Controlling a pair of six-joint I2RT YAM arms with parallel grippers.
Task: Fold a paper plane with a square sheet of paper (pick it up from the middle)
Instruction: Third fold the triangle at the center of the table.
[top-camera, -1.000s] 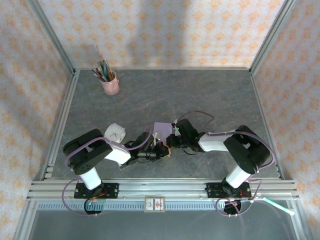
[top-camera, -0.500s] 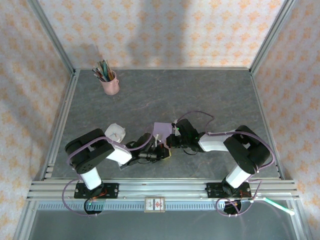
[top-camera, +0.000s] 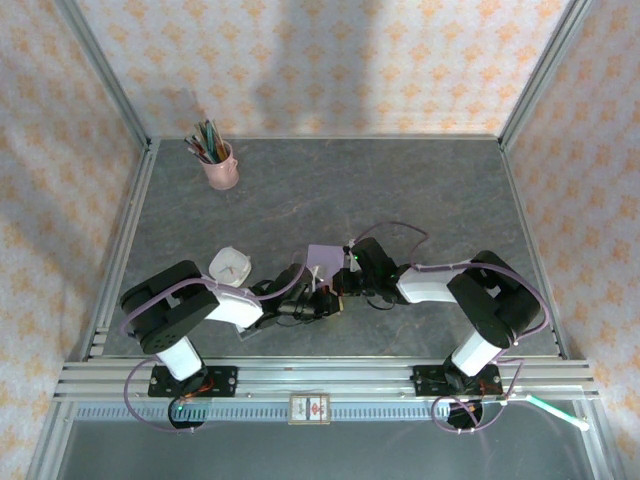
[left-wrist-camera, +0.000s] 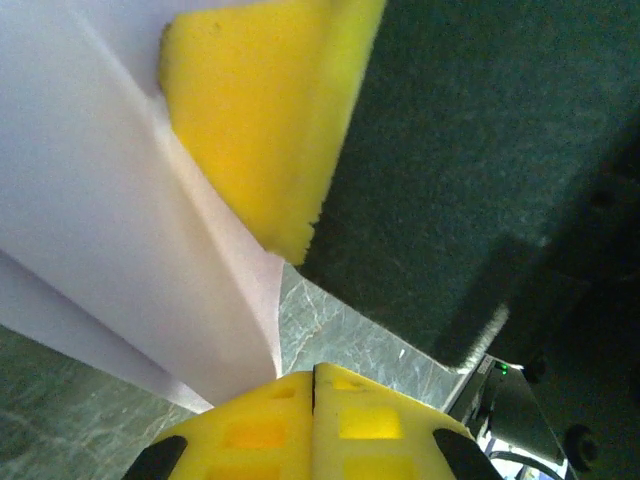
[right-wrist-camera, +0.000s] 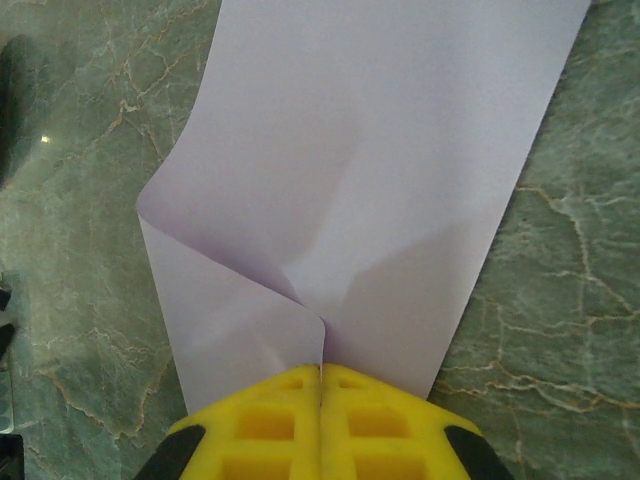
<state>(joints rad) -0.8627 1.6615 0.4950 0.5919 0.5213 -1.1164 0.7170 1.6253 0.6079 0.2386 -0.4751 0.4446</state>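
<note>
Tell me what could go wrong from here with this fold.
1. The left gripper and the right gripper both pinch the lavender sheet close together; pulling apart could tear it.
2. The fold near the right gripper looks soft and puckered, not flat on the table, so pressing now may set a crooked crease.
3. In the top view the two wrists nearly meet, so a small move might make them collide.
</note>
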